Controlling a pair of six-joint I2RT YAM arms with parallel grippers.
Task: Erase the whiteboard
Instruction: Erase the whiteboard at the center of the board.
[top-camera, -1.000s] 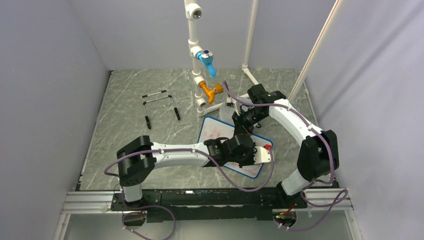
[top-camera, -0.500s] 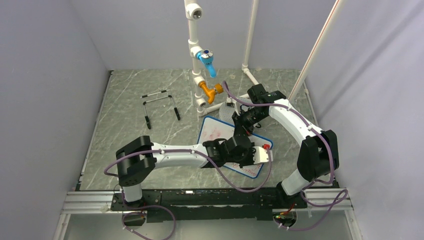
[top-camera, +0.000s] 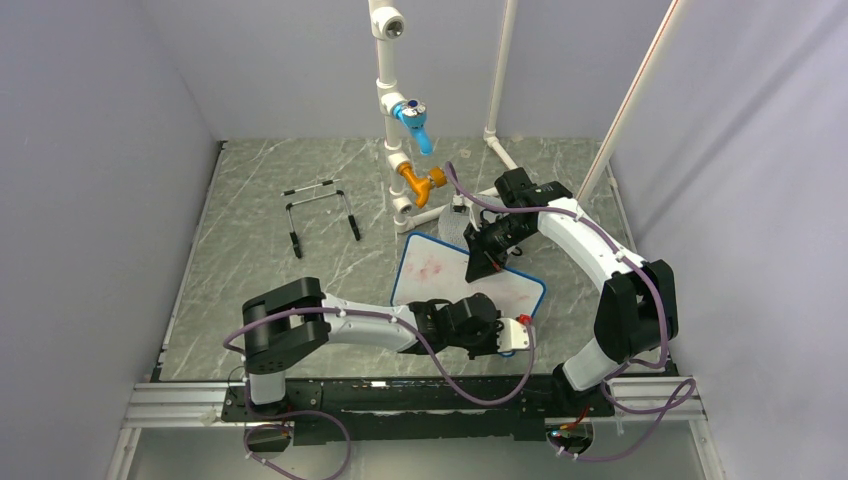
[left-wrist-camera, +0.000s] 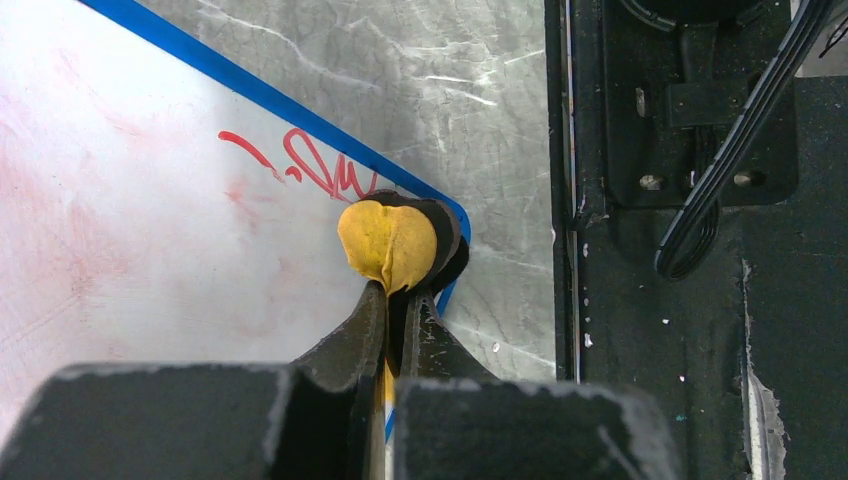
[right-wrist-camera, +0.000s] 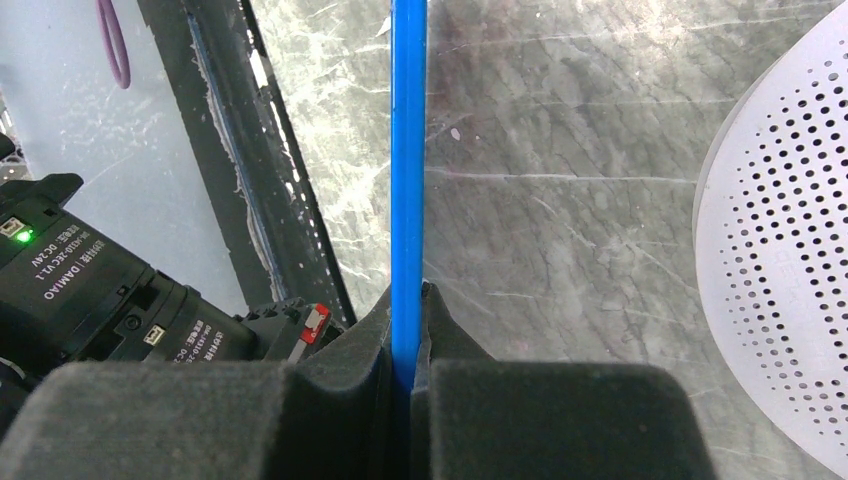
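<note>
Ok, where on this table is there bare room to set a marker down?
Bare marble tabletop lies left of the black wire stand, and between that stand and the left arm. Centre-right is crowded: the blue-framed whiteboard, right gripper clamping its edge, left gripper with yellow pad, grey perforated disc and white pipe rig.

From above the light is soft and even, seemingly from overhead; the arms (top-camera: 370, 325) cast faint shadows on the table (top-camera: 260, 280), and the walls (top-camera: 100, 150) look lilac. In the left wrist view the whiteboard (left-wrist-camera: 150, 200) and yellow pad (left-wrist-camera: 385, 240) are sharp, white glare streaks the table at upper centre, and the left gripper (left-wrist-camera: 400, 295) blurs along the bottom. In the right wrist view the right gripper (right-wrist-camera: 408, 300) is a soft dark mass below; the upper left is washed out.
</note>
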